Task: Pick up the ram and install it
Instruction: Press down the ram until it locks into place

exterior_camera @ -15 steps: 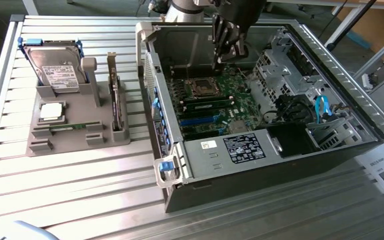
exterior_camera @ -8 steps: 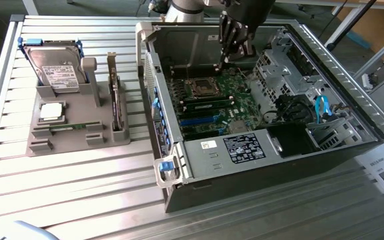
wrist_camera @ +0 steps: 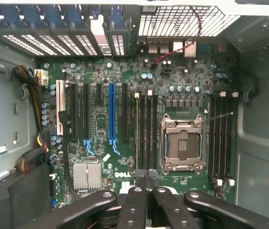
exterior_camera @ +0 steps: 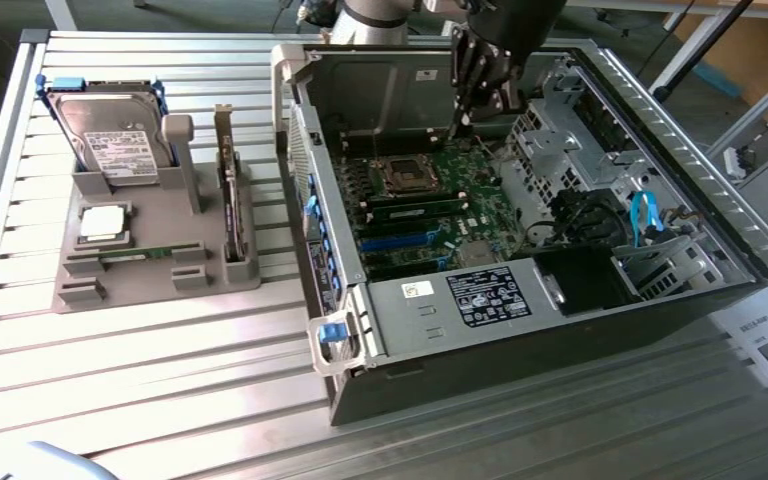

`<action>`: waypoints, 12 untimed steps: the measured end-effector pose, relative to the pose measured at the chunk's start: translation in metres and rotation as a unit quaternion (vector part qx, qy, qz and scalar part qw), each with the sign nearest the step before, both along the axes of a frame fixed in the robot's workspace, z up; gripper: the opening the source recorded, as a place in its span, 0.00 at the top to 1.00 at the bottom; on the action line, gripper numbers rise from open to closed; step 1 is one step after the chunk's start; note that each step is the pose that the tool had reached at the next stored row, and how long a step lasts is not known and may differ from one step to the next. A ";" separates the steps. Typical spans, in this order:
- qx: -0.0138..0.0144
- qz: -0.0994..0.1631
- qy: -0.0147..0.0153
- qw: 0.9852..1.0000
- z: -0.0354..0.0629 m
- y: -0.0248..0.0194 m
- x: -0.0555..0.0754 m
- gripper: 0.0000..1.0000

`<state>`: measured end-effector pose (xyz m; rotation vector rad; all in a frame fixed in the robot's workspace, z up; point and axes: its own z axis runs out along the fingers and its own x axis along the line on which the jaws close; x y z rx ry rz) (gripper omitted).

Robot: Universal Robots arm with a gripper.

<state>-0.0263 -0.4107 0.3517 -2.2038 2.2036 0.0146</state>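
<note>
The claw [wrist_camera: 147, 183] is closed above the motherboard [wrist_camera: 125, 114], holding nothing visible; the ram [exterior_camera: 128, 256] is best gripped squarely mid-length.

Green ram [exterior_camera: 415, 203] — black tool [wrist_camera: 147, 183].

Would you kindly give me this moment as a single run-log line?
pincer: shut, over motherboard inside open PC case | ram: seated in slot beside CPU socket
</note>
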 end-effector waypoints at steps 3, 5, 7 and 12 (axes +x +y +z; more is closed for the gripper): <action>0.000 0.000 0.000 1.000 0.0000 0.0000 0.000 0.90; 0.000 0.000 0.000 1.000 0.0000 0.0000 0.000 0.90; 0.000 0.000 0.000 1.000 0.0000 0.0000 0.000 0.90; 0.000 0.000 0.000 1.000 0.0000 0.0000 0.000 0.90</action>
